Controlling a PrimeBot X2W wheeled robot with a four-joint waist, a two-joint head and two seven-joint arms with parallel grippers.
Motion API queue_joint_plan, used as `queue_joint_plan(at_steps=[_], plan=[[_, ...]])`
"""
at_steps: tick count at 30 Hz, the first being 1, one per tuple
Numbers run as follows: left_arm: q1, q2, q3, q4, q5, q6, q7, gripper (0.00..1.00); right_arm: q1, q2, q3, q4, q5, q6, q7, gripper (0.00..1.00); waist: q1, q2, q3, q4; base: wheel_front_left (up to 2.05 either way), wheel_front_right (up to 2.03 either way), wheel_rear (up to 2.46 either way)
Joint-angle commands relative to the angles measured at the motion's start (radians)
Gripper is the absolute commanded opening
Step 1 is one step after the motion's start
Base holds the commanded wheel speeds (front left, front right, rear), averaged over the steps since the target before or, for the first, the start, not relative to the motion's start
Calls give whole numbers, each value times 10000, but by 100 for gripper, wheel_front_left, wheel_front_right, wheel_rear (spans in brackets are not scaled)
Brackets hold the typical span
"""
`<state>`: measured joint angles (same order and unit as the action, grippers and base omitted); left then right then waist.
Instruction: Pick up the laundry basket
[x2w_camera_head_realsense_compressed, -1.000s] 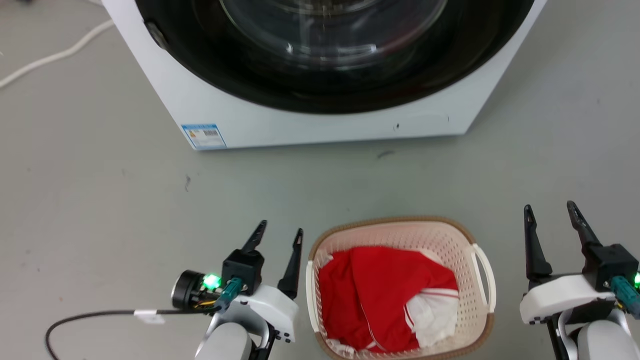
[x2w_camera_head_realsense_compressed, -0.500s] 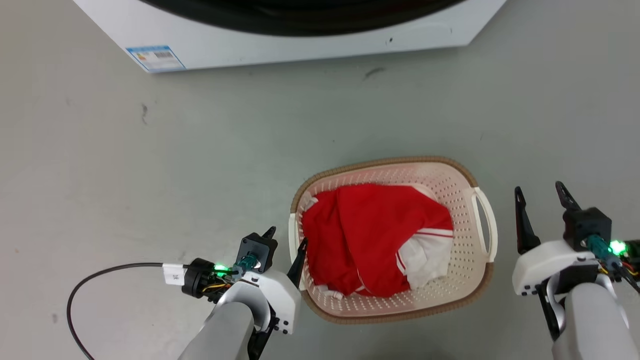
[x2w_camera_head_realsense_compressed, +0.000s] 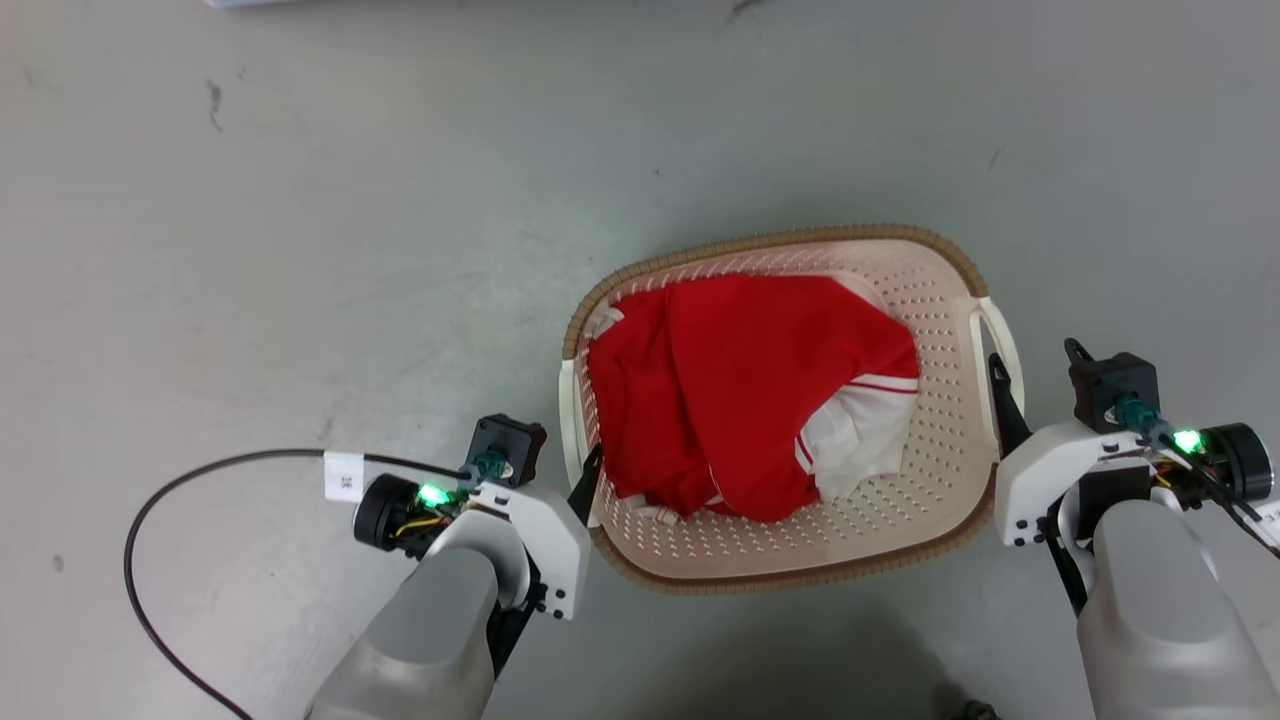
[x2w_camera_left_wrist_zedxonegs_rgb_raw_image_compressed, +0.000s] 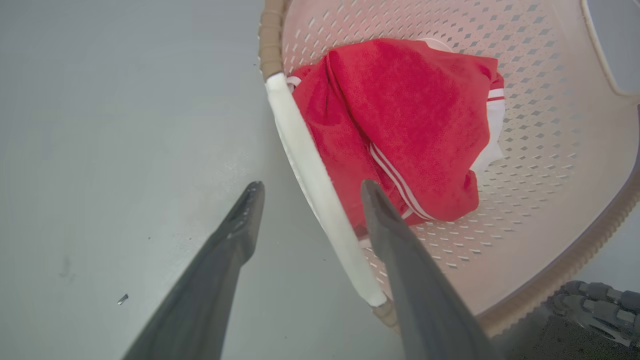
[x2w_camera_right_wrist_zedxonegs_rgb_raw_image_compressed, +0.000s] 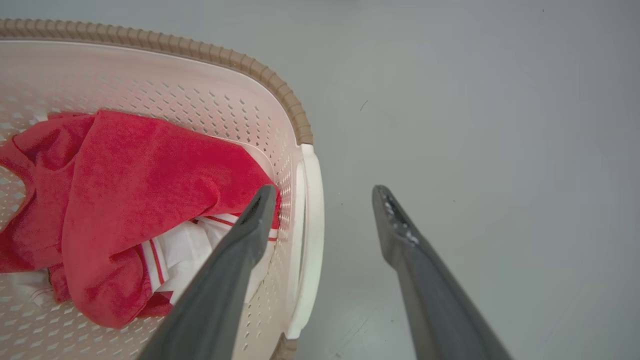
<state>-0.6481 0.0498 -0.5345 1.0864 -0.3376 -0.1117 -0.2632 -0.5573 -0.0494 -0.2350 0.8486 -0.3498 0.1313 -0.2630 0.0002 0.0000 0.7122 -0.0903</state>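
While the laundry basket (x2w_camera_head_realsense_compressed: 770, 240) sits on the grey floor (x2w_camera_head_realsense_compressed: 300, 250) in the lower middle of the head view, a gripper stands at each of its short ends. The left gripper (x2w_camera_left_wrist_zedxonegs_rgb_raw_image_compressed: 311, 186) has its fingers spread wide astride the white left handle (x2w_camera_left_wrist_zedxonegs_rgb_raw_image_compressed: 300, 150), one finger over the floor and the other over the red garment (x2w_camera_head_realsense_compressed: 740, 390) inside. The right gripper (x2w_camera_right_wrist_zedxonegs_rgb_raw_image_compressed: 325, 190) is just as wide, straddling the right handle (x2w_camera_right_wrist_zedxonegs_rgb_raw_image_compressed: 312, 210). Neither pair clasps anything. A black cable (x2w_camera_head_realsense_compressed: 127, 565) loops at the lower left.
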Motion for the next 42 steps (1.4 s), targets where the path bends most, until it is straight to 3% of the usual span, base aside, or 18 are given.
queue_joint_plan(at_steps=[1, 10, 22, 23, 24, 25, 26, 42], plan=[[-230, 8, -84, 94, -51, -29, -24, 100, -207, -16, -61, 191, -46, -10, -27, 100, -2, 0, 320, -18, 0, 0, 0], [-1049, 14, -664, 601, -386, -74, -24, 100, -1474, -178, -782, 2067, -958, -10, -27, 100, -2, 0, 1259, 58, 0, 0, 0], [-1668, 45, -1048, 871, -481, 73, -17, 100, -2470, -86, -1244, 2957, -1765, -10, -27, 100, -2, 0, 1997, 98, 0, 0, 0], [-1698, 45, -1098, 916, -477, 79, -17, 100, -2513, -78, -1273, 2983, -1790, -10, -27, 48, -2, 0, 2020, 102, 0, 0, 0], [-1723, 45, -1138, 937, -495, 90, -17, 47, -2542, -70, -1273, 3016, -1824, -10, -27, 0, -2, 0, 2037, 110, 0, 0, 0], [-1757, 40, -1167, 897, -504, 107, -17, 6, -2549, -59, -1275, 3090, -1852, -10, -27, 0, -2, 0, 2046, 121, 0, 0, 0], [-1767, 40, -1184, 864, -527, 122, -17, 0, -2568, -56, -1298, 3143, -1871, -10, -26, 0, -2, 0, 2044, 131, 0, 0, 0], [-1319, 39, -1757, 1060, -1082, -39, -52, 0, -2007, -126, -1415, 3860, -2400, -16, -11, 0, -2, 0, 788, 300, 0, 0, 0]])
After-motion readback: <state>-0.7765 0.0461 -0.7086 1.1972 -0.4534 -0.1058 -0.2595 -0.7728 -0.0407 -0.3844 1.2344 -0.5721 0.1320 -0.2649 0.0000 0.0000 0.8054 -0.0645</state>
